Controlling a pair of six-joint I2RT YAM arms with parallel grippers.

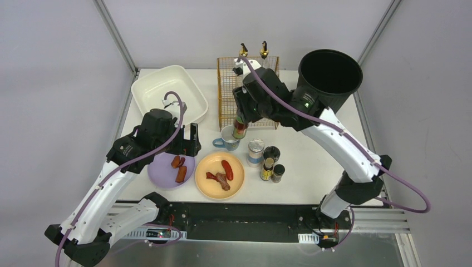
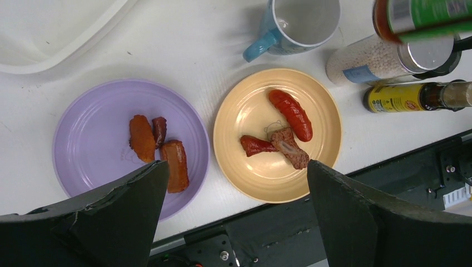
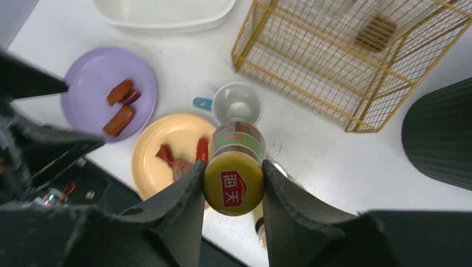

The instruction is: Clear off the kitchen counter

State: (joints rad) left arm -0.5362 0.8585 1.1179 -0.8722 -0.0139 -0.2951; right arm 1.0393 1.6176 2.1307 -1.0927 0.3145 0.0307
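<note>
The counter [image 1: 311,183] is the flat white tabletop under everything: rigid, so it's the clutter on it that gets grabbed. The left gripper [image 2: 234,169] hangs spread wide and empty over the purple plate [image 2: 94,139]. The right gripper [image 3: 234,172] pinches a sauce bottle [image 3: 238,146] at its capped top, above the mug [image 3: 238,105]. It looks like glass, so probably hefty, slick and breakable.

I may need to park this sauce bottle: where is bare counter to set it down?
Roomiest: the kitchen counter right of the jar cluster, in front of the wire basket and black bin. A narrow strip runs between the white basin and the basket. Crowded: front centre, where purple plate, yellow plate, blue mug and jars sit close together.
</note>
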